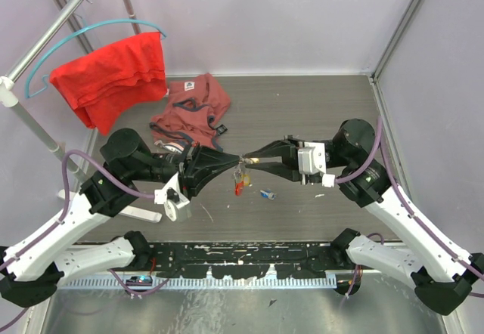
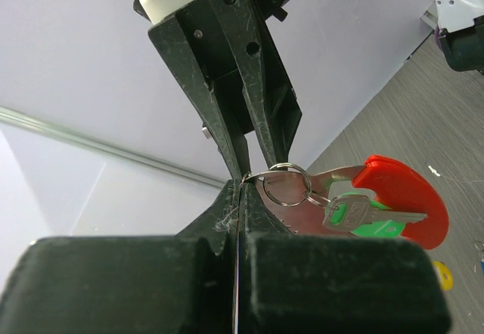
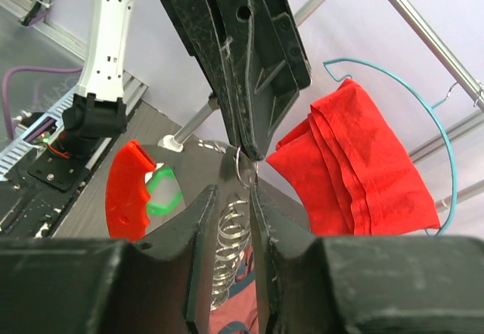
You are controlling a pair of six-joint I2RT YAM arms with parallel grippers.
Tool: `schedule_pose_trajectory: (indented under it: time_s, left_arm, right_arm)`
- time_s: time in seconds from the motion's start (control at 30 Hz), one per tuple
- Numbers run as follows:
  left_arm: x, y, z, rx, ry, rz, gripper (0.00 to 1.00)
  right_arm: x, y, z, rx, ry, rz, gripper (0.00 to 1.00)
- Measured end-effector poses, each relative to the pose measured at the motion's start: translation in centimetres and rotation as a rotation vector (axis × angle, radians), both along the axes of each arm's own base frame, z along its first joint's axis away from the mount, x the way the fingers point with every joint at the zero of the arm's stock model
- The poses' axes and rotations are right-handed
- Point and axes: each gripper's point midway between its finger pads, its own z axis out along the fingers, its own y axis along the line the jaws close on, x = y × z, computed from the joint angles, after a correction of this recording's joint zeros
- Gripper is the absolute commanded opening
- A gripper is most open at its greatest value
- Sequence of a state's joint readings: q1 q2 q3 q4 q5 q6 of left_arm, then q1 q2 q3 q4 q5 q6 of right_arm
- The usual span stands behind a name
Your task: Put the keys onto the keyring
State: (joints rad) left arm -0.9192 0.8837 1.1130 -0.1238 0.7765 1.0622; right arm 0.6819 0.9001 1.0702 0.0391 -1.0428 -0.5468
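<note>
Two grippers meet tip to tip above mid-table. Left gripper (image 1: 227, 162) pinches the thin silver keyring with red oval tag (image 2: 288, 186), jaws narrowed onto its wire; right gripper is still part open around it. Green-headed silver key (image 2: 364, 217) hangs on it. Blue-headed key (image 1: 267, 194) lies on the grey table (image 1: 302, 115) just below. Crumpled pink garment (image 1: 193, 111) lies behind, well apart.

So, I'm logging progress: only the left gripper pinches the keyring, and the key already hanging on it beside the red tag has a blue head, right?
Not blue: the left wrist view shows that the key on the keyring, beside the red tag, has a green head. The left gripper does pinch the keyring; the right gripper is still part open around it.
</note>
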Motion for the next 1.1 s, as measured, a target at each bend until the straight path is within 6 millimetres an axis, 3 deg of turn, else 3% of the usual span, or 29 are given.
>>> schedule_pose_trajectory:
  time_s: [0.3, 0.9, 1.1]
  left_arm:
    - [0.2, -0.3, -0.4, 0.010, 0.008, -0.003, 0.00]
    - [-0.2, -0.3, -0.4, 0.016, 0.010, -0.023, 0.00]
    - [-0.2, -0.3, -0.3, 0.015, 0.009, -0.024, 0.00]
  right_arm:
    - [-1.1, 0.4, 0.4, 0.009, -0.013, 0.042, 0.23]
    - [-1.1, 0.7, 0.8, 0.017, -0.021, 0.040, 0.11]
    - [-0.9, 0.7, 0.9, 0.021, -0.034, 0.024, 0.25]
